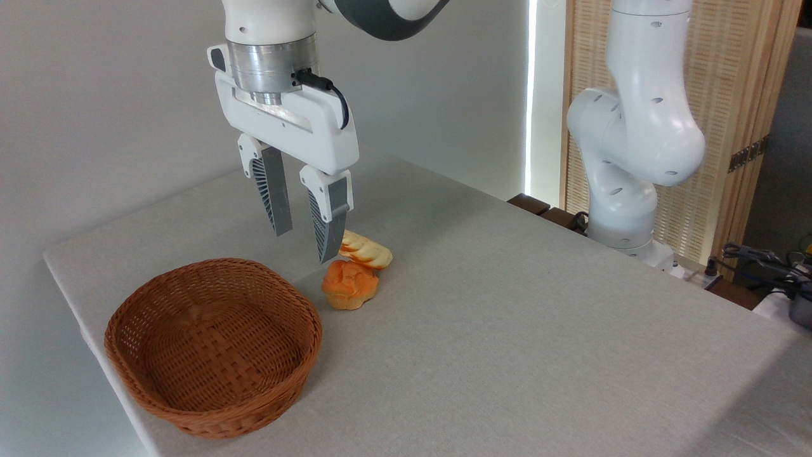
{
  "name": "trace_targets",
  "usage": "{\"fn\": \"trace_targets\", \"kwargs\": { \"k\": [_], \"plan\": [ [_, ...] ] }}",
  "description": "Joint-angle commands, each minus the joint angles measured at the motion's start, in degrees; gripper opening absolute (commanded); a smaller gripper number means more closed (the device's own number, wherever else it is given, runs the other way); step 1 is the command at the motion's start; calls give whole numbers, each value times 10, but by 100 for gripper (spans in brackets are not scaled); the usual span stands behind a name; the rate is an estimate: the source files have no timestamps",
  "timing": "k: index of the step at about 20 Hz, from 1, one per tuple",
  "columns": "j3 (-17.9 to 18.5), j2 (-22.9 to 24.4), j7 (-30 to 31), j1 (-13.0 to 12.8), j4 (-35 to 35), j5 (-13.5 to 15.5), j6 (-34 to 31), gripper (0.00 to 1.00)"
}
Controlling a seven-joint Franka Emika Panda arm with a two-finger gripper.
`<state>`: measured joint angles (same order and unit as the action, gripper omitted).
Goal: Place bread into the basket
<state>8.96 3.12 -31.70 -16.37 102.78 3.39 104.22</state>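
A round orange bun (349,285) sits on the pale grey cloth-covered worktop (507,330), near its middle. Behind stands a plain white wall (95,95). At the right a slatted wooden screen (729,95) rises, with dark cables (758,257) lying near its foot.

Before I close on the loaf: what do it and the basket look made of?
The bread looks like a smooth, slightly glossy moulded fake, probably plastic or foam: even pale-yellow colour and tidy orange creases. The basket looks like woven wicker, reddish-brown with a light sheen; its crossing strands and thick plaited rim show clearly.
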Motion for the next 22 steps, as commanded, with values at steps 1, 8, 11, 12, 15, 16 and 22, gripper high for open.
{"fn": "trace_targets", "kwargs": {
  "k": [1, 8, 11, 12, 15, 16, 22],
  "plan": [
    [6, -8, -15, -2, -6, 12, -3, 100],
    [2, -5, -13, -4, -20, 26, -6, 100],
    [3, -6, -15, -4, -21, 26, -9, 100],
    [3, -6, -17, -4, -21, 25, -11, 100],
    [4, -7, -15, -4, -21, 25, -11, 100],
    [3, -7, -14, -4, -21, 26, -11, 100],
    [1, -10, -20, -7, -17, 24, -23, 100]
  ]
}}
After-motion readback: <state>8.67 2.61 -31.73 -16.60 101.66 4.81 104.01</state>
